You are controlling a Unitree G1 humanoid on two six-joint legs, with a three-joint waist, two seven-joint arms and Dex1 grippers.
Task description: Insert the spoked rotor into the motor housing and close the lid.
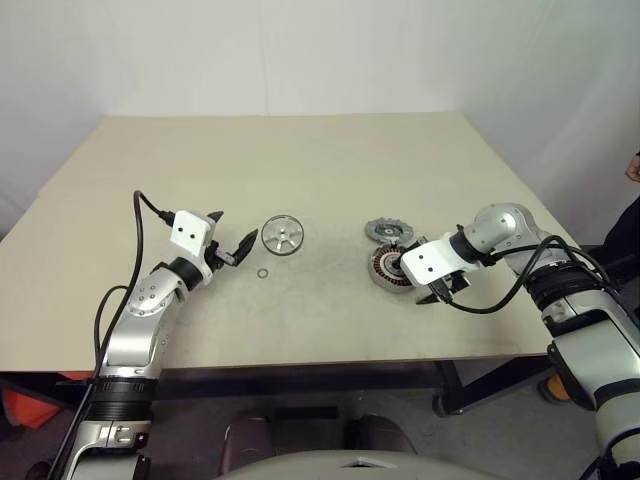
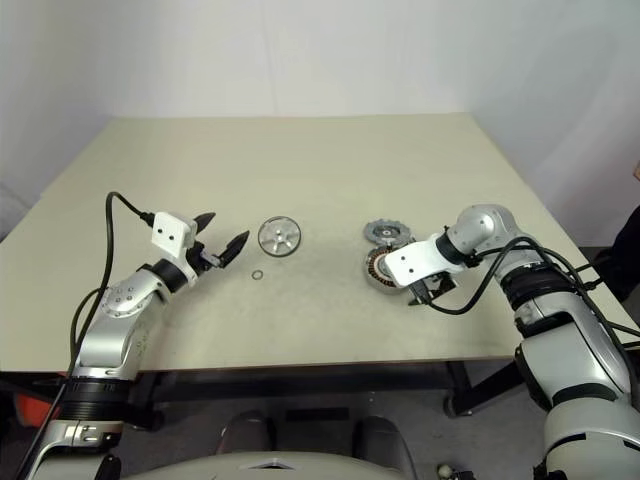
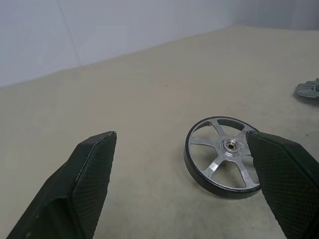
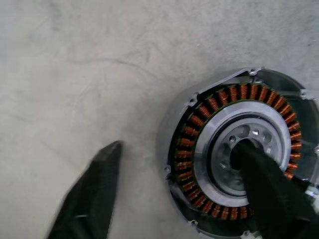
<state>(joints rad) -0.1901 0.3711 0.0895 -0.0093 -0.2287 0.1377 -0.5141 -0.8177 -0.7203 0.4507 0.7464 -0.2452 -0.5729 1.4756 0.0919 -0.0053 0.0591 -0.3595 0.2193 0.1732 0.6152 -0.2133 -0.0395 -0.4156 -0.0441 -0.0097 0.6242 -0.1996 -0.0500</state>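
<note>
The spoked rotor [image 1: 282, 235] is a shiny silver wheel lying flat on the table, left of centre. My left gripper [image 1: 236, 226] stands open just to its left, pointing at it. In the left wrist view the rotor [image 3: 224, 157] lies ahead of the gripper, by one fingertip [image 3: 271, 154]. The motor housing [image 1: 388, 268], a grey cup with copper windings, lies right of centre. My right gripper [image 4: 177, 149] hangs open over the housing [image 4: 199, 129], one finger over its hub and the other outside its wall. The lid [image 1: 388, 231], a dull grey notched disc, lies just behind the housing.
A tiny thin ring [image 1: 262, 272] lies on the tan table [image 1: 320, 160] in front of the rotor. A white wall stands behind the table. A black cable runs from each wrist.
</note>
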